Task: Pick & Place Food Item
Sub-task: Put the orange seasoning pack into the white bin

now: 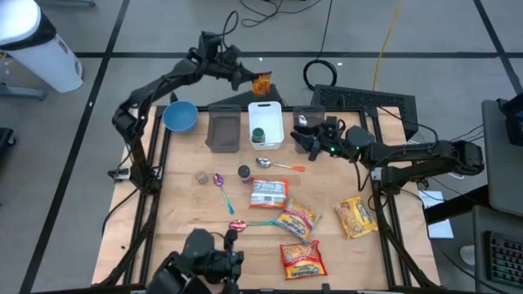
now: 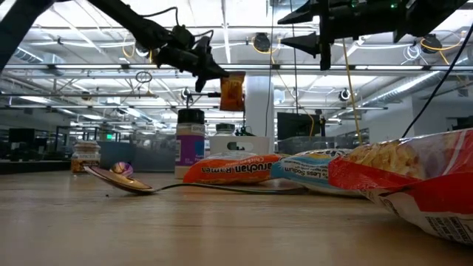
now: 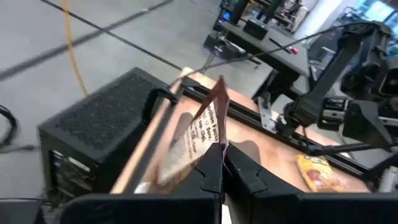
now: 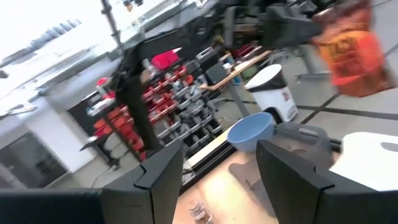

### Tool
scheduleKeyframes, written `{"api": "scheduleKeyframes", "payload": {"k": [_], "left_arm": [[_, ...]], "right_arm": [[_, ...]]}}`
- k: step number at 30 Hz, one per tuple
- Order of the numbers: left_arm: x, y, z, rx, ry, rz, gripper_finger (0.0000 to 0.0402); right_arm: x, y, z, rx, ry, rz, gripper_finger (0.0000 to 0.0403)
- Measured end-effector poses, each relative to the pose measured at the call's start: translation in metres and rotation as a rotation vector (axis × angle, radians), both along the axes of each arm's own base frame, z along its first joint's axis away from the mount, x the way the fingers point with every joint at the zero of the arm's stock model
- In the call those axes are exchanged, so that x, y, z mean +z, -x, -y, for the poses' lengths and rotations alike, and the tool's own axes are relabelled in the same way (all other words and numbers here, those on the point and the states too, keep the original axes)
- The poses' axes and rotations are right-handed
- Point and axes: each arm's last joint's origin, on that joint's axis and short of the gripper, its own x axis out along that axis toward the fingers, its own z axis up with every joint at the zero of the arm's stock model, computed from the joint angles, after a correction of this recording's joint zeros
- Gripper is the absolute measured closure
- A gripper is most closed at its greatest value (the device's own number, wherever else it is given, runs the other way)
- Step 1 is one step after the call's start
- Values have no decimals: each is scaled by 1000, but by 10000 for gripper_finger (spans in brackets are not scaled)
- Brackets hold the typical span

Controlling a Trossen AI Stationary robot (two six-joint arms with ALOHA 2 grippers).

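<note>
An orange snack packet (image 1: 261, 83) hangs in the air just beyond the far rim of the white bin (image 1: 265, 124), with my left gripper (image 1: 247, 78) shut on it. The low view shows the packet (image 2: 232, 91) high above the table. The left wrist view looks along the fingers at the packet (image 3: 200, 132). My right gripper (image 1: 304, 137) hovers open, right of the white bin, with nothing between its fingers (image 4: 158, 171). Its wrist view sees the packet (image 4: 351, 53) farther off. My left gripper pinches the packet by one side edge (image 3: 216, 148) between its two fingers, near the upper corner (image 2: 223, 78). The fingers come nearly level from the table's left. The packet is lifted clear and hangs about upright beside and below the fingertips.
A blue bowl (image 1: 180, 116) and a dark grey bin (image 1: 224, 129) stand left of the white bin. Several ramen packets (image 1: 297, 219), spoons (image 1: 276, 165) and small jars (image 1: 243, 172) lie on the wooden table. A black keyboard (image 1: 364, 100) sits at the far right.
</note>
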Motion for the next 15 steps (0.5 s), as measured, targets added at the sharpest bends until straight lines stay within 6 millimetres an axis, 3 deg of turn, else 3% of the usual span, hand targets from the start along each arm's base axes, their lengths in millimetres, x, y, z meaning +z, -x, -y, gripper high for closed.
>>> {"api": "scheduleKeyframes", "payload": {"k": [7,15], "left_arm": [[-25,1,-6,-18,76,-66,397],[-38,-7,-2,-60,49,-108,399]], "right_arm": [[0,2,10,15,3,-1,206],[0,8,28,27,-36,9,206]]}}
